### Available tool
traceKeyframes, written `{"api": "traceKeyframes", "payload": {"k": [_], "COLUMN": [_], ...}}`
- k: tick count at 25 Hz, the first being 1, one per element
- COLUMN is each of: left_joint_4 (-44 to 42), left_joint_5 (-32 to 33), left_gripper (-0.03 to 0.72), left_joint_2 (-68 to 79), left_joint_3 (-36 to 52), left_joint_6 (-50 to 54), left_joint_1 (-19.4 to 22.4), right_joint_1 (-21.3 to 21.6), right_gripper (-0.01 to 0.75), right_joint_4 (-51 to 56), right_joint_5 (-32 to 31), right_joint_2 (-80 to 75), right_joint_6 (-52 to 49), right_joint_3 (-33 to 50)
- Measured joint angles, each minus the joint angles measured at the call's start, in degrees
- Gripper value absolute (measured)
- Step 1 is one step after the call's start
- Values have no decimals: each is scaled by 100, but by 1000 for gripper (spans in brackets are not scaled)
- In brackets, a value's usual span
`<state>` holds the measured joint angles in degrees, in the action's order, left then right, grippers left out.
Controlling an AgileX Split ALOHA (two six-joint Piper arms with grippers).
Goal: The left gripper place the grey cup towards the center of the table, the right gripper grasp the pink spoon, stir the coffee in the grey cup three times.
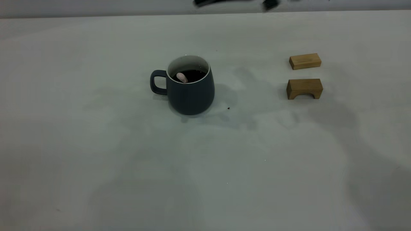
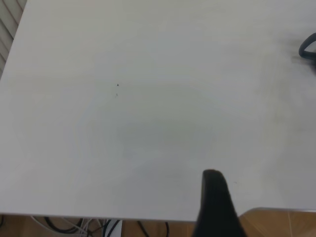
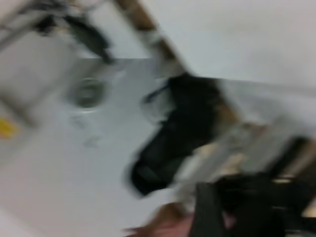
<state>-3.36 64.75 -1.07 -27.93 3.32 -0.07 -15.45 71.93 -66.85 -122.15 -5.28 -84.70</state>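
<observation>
Grey cup (image 1: 191, 86) stands upright near the worktop (image 1: 96, 154) centre, handle toward the left arm's side. Pink spoon (image 1: 181, 77) is inside it, only the handle tip showing above the coffee (image 1: 192, 75), leaning toward the handle side; neither hand holds it. 2 wooden blocks (image 1: 305, 75) sit close together on the right arm's side. Left hand (image 2: 213, 197): 1 finger shows over bare worktop, far from the cup, spread can't tell. Right hand (image 3: 222, 212): off the worktop edge, too blurred to tell. Judging by layout, right arm is nearer; stirring looks over or dropped.

A slate-grey cup (image 1: 189, 93) with pale interior holds near-black coffee (image 1: 192, 75); two blocks (image 1: 304, 61) are tan.
</observation>
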Motion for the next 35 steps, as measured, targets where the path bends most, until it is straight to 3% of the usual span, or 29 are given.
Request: {"api": "traceKeyframes", "payload": {"k": [15, 19, 25, 30, 35], "left_joint_4": [0, 0, 0, 0, 0], "left_joint_5": [0, 0, 0, 0, 0], "left_gripper": [572, 572, 572, 572, 572], "left_joint_2": [0, 0, 0, 0, 0], "left_joint_3": [0, 0, 0, 0, 0], "left_joint_6": [0, 0, 0, 0, 0], "left_joint_1": [0, 0, 0, 0, 0], "right_joint_1": [0, 0, 0, 37, 856], "right_gripper": [400, 363, 305, 256, 235], "right_joint_4": [-4657, -5408, -6137, -6211, -6279], "right_joint_5": [-315, -395, -405, -405, -405], "right_joint_2": [3399, 4517, 6340, 8122, 9680], "right_joint_6": [-878, -886, -132, 420, 833], "right_joint_3": [5, 5, 124, 1389, 3403]}}
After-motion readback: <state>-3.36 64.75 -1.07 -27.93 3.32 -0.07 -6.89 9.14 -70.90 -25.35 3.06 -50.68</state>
